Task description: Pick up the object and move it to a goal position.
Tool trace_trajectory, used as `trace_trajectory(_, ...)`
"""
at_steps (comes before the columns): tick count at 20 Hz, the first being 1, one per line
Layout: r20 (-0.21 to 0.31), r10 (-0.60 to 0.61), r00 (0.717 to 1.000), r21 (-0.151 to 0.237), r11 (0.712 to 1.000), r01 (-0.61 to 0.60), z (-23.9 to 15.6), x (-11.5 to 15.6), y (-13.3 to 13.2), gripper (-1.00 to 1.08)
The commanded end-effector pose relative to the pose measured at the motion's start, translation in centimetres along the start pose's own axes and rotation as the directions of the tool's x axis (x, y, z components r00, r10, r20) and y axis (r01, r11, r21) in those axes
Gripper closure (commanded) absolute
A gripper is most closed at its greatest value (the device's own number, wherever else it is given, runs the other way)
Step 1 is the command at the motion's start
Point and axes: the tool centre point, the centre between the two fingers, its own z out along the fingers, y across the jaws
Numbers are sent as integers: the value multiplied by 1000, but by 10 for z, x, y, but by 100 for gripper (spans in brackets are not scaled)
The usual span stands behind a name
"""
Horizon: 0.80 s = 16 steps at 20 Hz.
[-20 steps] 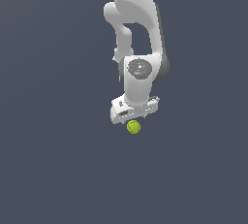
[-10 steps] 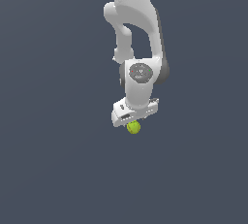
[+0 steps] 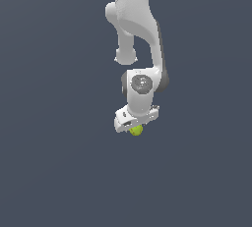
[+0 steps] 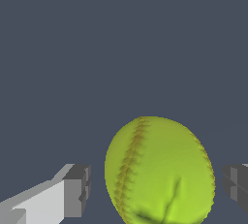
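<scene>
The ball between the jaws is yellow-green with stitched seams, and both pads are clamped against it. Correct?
Not quite. In the wrist view the yellow-green, seam-stitched ball sits between the jaws, but the pads stand apart from it, with gaps on both sides.

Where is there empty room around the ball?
Bare grey ground lies all around the arm in the exterior view. It is crowded only at the gripper, where the ball sits between the open fingers, gaps either side.

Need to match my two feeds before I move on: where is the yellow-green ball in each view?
Exterior view: the ball peeks out just under the white tool, near the picture's middle.
Wrist view: the ball fills the lower centre, between the grey fingers.
Shared landmark: the tool around the ball.
</scene>
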Motion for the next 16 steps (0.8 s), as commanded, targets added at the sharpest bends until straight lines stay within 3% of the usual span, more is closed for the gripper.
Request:
trace_trajectory(1, -1, -1, 1000, -1, 1000, 1, 7, 1, 0, -92)
trace_trajectory(4, -1, -1, 1000, -1, 1000, 1, 9, 1, 1, -92)
trace_trajectory(5, -1, -1, 1000, -1, 1000, 1, 9, 1, 1, 108)
trace_trajectory(16, -1, 0, 1000, -1, 1000, 0, 9, 1, 1, 108)
